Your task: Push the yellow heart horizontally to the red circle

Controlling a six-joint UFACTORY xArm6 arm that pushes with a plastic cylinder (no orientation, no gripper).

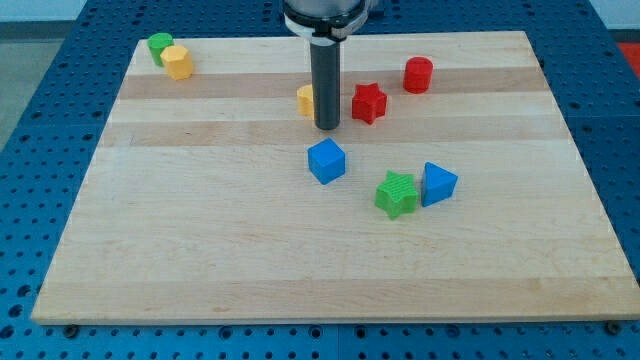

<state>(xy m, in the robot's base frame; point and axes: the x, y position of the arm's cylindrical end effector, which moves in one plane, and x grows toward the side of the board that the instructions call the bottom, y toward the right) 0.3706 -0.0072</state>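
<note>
Over at the view's top left, a green block (pixel 159 44) and a yellow block (pixel 178 62) sit touching on the wooden board (pixel 200 250). Moving right, the yellow heart (pixel 305 100) peeks out, half hidden behind the rod. My tip (pixel 327 127) presses at its right side, holding nothing. Below sits a blue cube (pixel 326 161). Then the red star (pixel 368 102), green star (pixel 397 194), blue triangle (pixel 437 184), and the red circle (pixel 418 75) at upper right.

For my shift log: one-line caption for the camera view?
My tip sits just right of the yellow heart, with the red star and red circle further right.
</note>
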